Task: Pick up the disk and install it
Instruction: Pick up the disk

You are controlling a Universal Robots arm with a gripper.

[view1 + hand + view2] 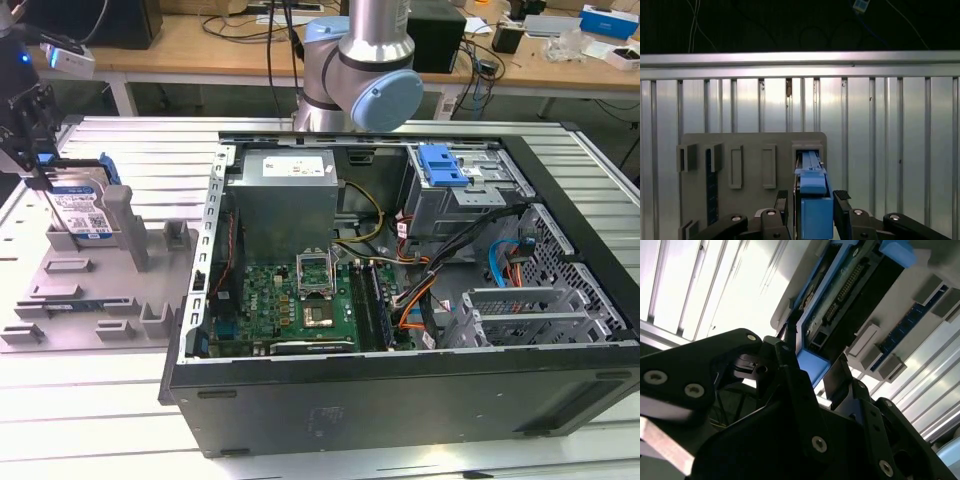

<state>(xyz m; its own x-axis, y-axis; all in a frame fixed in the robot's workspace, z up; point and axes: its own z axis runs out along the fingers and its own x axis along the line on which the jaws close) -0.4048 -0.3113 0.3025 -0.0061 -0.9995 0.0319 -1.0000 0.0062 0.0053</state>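
Our gripper [811, 196] is around the disk [816, 212] in its grey holder [750, 142]. It does not squeeze yet. Lifting and installing are left.

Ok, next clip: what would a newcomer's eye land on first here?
Most likely the big open computer case in the middle of the exterior view, with its green motherboard laid bare. Next, at that view's far left, the disk stands on edge in a grey holder. In the first wrist view the gripper straddles the disk's blue bracket.
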